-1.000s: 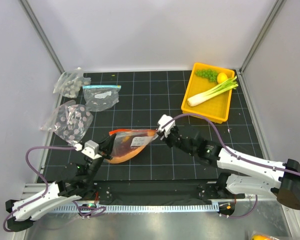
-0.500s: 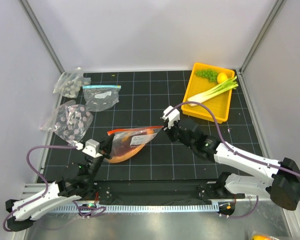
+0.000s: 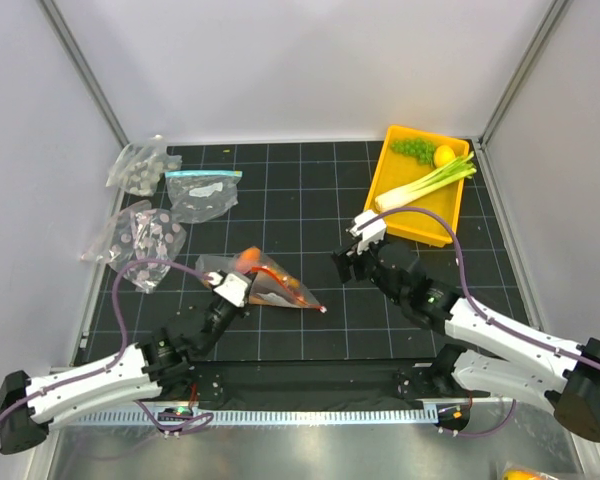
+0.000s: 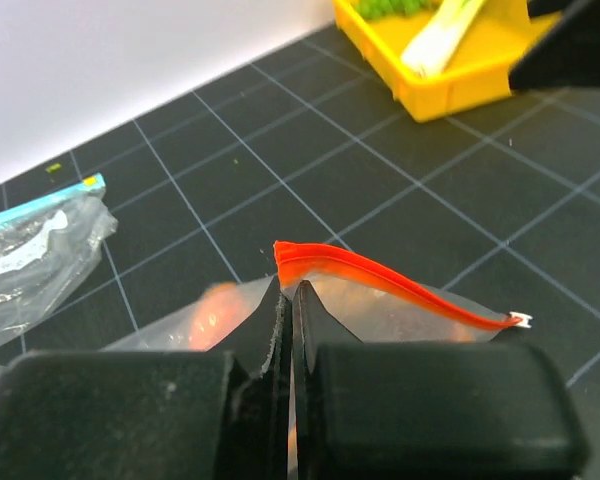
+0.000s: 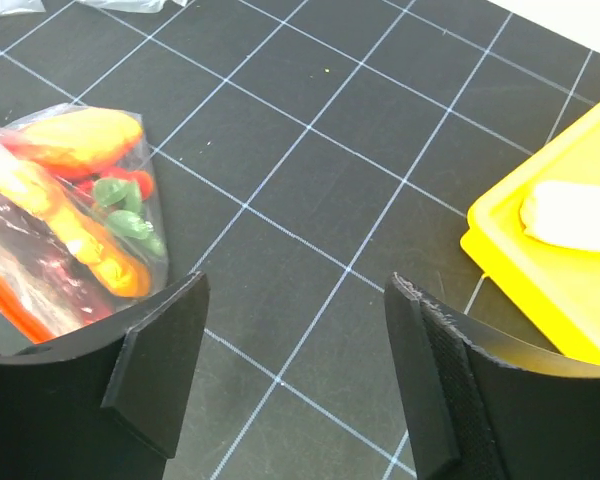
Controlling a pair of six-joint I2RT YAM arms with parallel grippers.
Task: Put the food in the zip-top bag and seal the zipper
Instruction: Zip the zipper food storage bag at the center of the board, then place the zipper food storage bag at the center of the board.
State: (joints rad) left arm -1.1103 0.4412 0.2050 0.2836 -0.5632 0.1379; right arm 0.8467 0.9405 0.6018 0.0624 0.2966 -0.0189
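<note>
Left hand (image 4: pixel 287 295) clenched on zipper (image 4: pixel 380 279); right hand (image 5: pixel 298 290) released, its wrist view showing food (image 5: pixel 98 205) close-up.

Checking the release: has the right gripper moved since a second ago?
Yes. The right gripper has left the zipper end and drawn back rightward, nearer the yellow tray; it is open.

The table (image 3: pixel 280 190) is seen from high above its near edge in the top view. The left wrist view is taken low and close over the left gripper (image 4: pixel 287 305), toward the far right. The right wrist view is tilted down past the right gripper (image 5: pixel 295 285). The zip-top bag (image 3: pixel 270 285) and yellow tray (image 3: pixel 445 210) are shared by all three.
</note>
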